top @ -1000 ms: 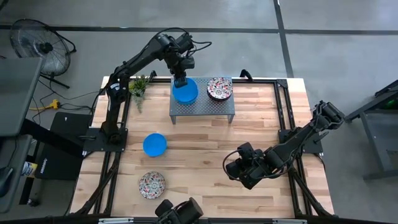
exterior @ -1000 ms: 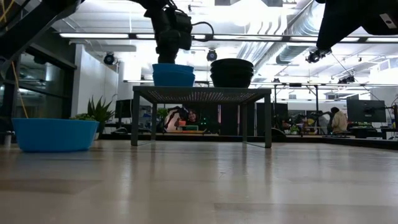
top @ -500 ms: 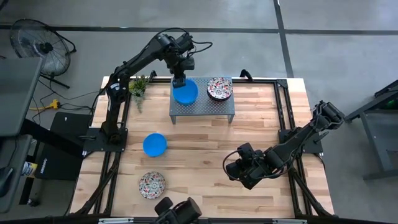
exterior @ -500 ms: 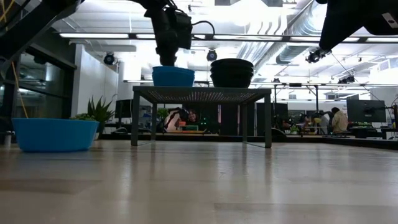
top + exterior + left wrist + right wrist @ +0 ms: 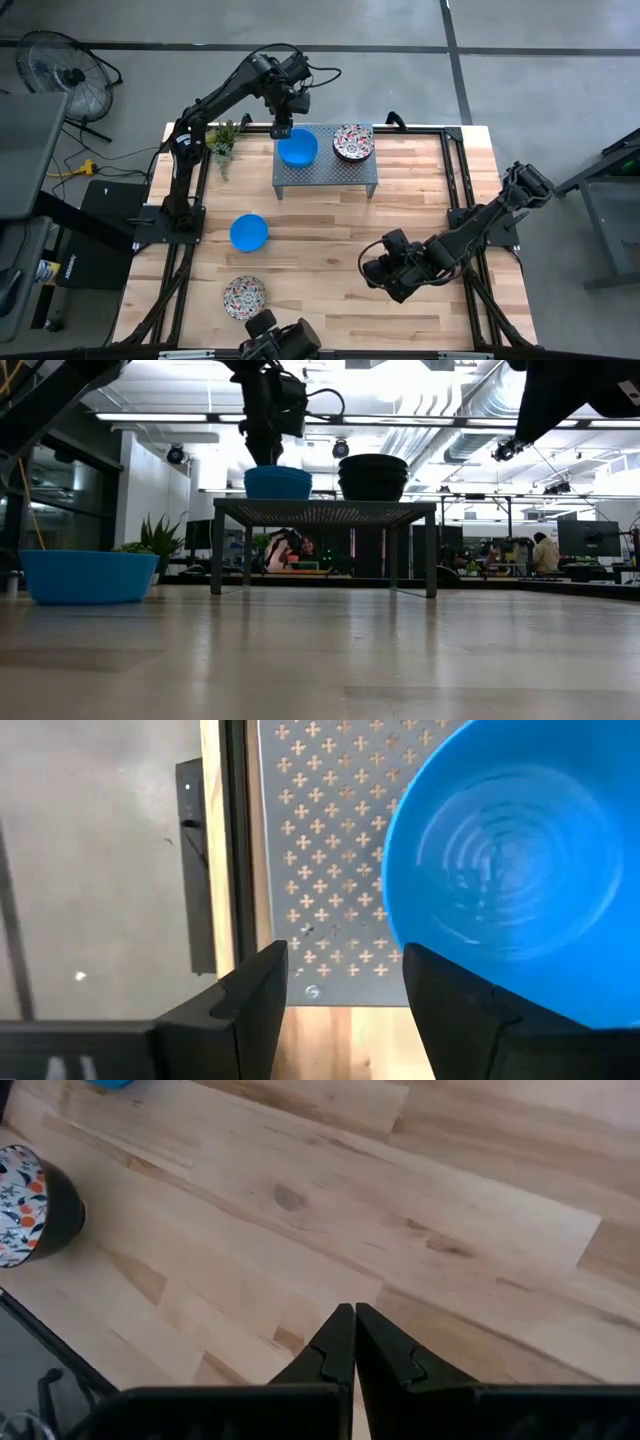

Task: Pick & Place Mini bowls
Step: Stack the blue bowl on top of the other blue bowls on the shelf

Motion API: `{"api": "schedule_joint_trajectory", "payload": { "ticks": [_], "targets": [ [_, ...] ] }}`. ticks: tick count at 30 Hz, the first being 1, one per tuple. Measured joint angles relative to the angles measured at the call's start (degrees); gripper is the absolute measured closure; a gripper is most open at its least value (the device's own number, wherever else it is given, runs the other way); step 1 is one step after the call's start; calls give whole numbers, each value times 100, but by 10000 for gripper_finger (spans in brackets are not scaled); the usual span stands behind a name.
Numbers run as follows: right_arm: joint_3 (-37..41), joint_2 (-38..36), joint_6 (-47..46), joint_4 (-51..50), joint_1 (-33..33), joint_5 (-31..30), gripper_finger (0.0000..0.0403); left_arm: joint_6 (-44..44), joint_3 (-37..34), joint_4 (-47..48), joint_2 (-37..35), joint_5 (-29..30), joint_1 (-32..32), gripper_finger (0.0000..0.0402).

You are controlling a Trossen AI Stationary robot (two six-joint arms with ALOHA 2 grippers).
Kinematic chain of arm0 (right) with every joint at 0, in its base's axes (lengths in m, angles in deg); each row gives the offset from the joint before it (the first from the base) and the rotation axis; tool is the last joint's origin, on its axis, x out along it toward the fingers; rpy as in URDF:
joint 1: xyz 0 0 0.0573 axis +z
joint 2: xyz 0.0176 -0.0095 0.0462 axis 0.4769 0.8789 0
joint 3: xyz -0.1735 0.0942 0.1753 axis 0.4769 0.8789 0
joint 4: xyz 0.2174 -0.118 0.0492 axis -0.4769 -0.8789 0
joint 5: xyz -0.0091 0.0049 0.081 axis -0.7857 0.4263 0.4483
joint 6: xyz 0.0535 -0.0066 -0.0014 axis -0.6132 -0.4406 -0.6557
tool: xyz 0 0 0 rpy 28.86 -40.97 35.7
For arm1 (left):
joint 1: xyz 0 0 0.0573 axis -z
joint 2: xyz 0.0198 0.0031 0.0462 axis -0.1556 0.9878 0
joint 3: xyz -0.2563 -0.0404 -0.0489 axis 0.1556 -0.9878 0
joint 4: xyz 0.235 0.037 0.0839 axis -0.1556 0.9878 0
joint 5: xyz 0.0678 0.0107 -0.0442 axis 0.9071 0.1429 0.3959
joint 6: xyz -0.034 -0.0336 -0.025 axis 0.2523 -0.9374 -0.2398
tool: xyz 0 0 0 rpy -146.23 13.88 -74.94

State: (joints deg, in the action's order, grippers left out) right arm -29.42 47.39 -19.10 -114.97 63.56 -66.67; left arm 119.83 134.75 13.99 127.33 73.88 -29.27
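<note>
A blue mini bowl [image 5: 298, 148] stands on its base on the grey perforated stand [image 5: 350, 172], next to a floral mini bowl [image 5: 353, 142]. My left gripper [image 5: 281, 129] is open over the stand's far left corner, just beside the blue bowl [image 5: 510, 870], with its fingers [image 5: 255, 1005] apart and nothing between them. A second blue bowl [image 5: 249, 232] and a second floral bowl [image 5: 244, 296] sit on the wooden table. My right gripper [image 5: 373, 272] is shut and empty, above the table's near right part.
A small potted plant [image 5: 222, 138] stands at the table's far left corner, close to the left arm. The stand [image 5: 325, 512] rises on legs above the table top. Bare wood lies between the stand and my right gripper [image 5: 354, 1335].
The blue bowl has gone down the last bit onto the stand and rests there. My left gripper has let go of it and drawn back a little toward the table's far left corner.
</note>
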Motion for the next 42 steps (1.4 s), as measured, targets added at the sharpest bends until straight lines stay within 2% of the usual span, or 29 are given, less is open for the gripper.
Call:
{"api": "schedule_joint_trajectory", "payload": {
  "ticks": [13, 20, 32, 42],
  "targets": [
    [-2, 0, 65, -111, -558, 86, 403, 103, -2, -255, -68, 163, 85, 209],
    [-2, 0, 375, -215, -969, 132, 402, 185, -2, -413, -400, 170, 255, 209],
    [-2, -81, 1462, -394, -1687, 1, 402, 139, -4, -156, -1406, -780, 495, 209],
    [-2, -902, 2885, -682, -2138, -153, 402, -76, -15, 283, -2124, -1177, 802, 209]
  ]
}}
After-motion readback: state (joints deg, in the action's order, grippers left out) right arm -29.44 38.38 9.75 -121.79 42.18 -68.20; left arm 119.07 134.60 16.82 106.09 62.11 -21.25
